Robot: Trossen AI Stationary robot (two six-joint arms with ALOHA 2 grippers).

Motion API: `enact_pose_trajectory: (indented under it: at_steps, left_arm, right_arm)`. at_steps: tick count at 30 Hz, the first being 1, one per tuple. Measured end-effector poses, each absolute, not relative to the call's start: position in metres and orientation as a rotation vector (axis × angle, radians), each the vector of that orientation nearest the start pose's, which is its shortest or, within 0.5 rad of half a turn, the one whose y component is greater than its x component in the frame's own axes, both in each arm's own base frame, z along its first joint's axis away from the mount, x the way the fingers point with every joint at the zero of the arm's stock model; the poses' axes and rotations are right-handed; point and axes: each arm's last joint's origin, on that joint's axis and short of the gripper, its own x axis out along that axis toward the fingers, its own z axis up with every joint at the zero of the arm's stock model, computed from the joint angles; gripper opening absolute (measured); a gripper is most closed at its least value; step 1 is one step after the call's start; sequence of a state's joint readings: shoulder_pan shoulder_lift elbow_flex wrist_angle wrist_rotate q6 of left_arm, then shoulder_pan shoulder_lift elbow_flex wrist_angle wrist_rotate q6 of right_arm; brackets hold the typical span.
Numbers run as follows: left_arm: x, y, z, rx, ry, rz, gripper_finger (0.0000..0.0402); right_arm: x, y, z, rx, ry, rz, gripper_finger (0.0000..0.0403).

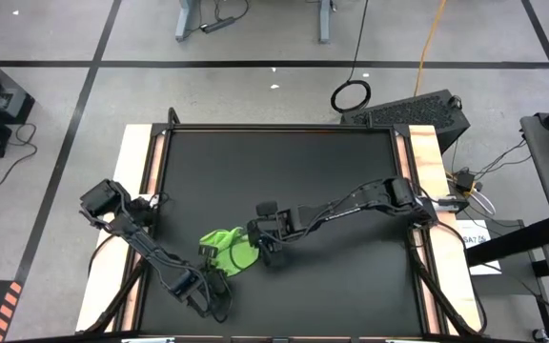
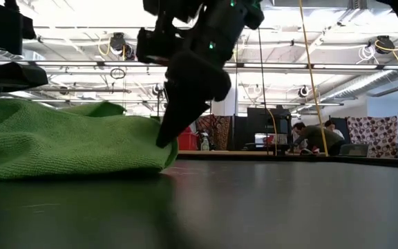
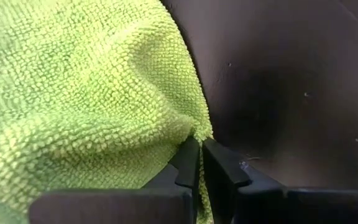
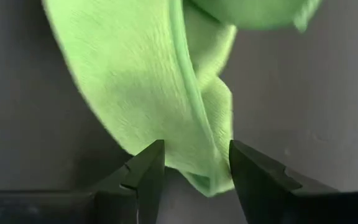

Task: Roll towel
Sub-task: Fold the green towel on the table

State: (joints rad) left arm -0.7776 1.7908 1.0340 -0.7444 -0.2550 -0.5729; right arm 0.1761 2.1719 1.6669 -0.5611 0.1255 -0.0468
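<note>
Your left gripper (image 3: pixel 200 163) is pinched together on an edge of the soft lime-green towel (image 1: pixel 229 250), which lies bunched on the black table (image 1: pixel 351 276) near the front. Your right gripper (image 4: pixel 196 167) stands apart around a towel fold.

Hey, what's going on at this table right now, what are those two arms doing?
Both arms are working on a lime-green towel that lies bunched near the front of the black table. The left gripper is shut, pinching an edge of the towel. The right gripper is down at the towel's opposite side, its fingers spread on either side of a folded end. The towel looks crumpled, not yet a neat roll.
</note>
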Motion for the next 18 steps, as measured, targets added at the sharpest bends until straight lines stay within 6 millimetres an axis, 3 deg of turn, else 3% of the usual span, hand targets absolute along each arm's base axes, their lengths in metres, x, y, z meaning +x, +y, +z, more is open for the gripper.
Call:
enact_pose_trajectory:
  at_steps: [5,11,18]
  left_arm:
    - [0.221,-0.208,0.141,0.271,1.350,-0.030,0.0025]
    - [0.222,-0.210,0.146,0.279,1.359,-0.026,0.0026]
    - [0.225,-0.213,0.185,0.257,1.270,-0.033,0.0026]
  right_arm:
    - [0.452,0.078,0.167,-0.216,1.045,0.075,0.0125]
    - [0.453,0.078,0.168,-0.223,1.034,0.078,0.0015]
    - [0.446,0.080,0.181,-0.277,1.078,0.064,0.0002]
